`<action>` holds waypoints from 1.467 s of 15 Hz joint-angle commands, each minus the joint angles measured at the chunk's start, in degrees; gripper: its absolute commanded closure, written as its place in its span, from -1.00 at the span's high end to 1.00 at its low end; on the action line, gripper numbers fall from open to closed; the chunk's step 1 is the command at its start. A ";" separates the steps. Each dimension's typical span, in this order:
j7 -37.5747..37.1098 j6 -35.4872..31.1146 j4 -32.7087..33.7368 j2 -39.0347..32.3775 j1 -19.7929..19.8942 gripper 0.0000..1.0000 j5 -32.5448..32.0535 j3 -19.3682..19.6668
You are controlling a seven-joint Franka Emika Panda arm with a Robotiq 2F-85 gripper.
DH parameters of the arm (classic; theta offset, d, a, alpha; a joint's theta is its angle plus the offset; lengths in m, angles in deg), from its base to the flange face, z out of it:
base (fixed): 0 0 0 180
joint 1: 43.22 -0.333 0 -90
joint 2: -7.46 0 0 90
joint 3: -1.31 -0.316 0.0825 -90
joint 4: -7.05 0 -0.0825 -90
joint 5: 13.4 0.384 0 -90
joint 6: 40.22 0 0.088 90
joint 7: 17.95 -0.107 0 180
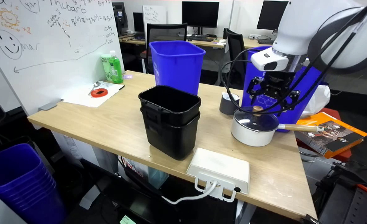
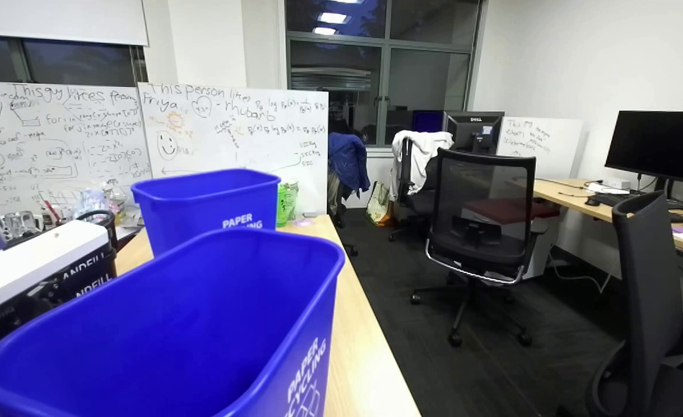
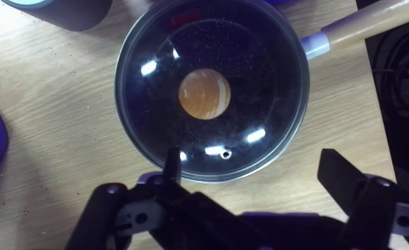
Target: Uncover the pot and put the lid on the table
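Observation:
The white pot [image 1: 251, 137] stands upright near the right end of the light-wood table [image 1: 115, 124] in an exterior view. Its wooden handle [image 1: 301, 128] points right. The dark glass lid [image 1: 244, 120] sits on the pot. Its round wooden knob [image 1: 257, 110] is at the centre. In the wrist view the lid [image 3: 256, 100] and knob [image 3: 204, 93] show from above. My gripper [image 1: 272, 103] is open and empty, above the pot. In the wrist view the gripper [image 3: 251, 159] has its fingers wide apart, below the knob. The pot and lid are hidden in the remaining exterior view.
A blue bin [image 1: 295, 90] stands right behind the pot. A grey cup [image 1: 229, 104] is beside it. Stacked black bins [image 1: 171, 130], another blue bin [image 1: 177, 68] and a white box [image 1: 219, 165] are on the table. A black cable [image 1: 230, 84] hangs from the arm.

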 commanded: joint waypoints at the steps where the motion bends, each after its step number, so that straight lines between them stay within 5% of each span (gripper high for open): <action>1: -0.99 -5.13 0.24 -3.14 3.03 1.00 -6.36 -1.37; 9: -3.48 -12.20 1.61 -8.14 6.90 1.00 -16.12 -0.02; 14: -7.13 -14.90 2.88 -11.47 5.30 1.00 -18.44 0.52; 16: -9.11 -15.87 3.93 -12.98 4.36 0.49 -19.31 0.56; 22: -10.38 -15.86 6.09 -13.88 3.18 -0.40 -22.50 1.36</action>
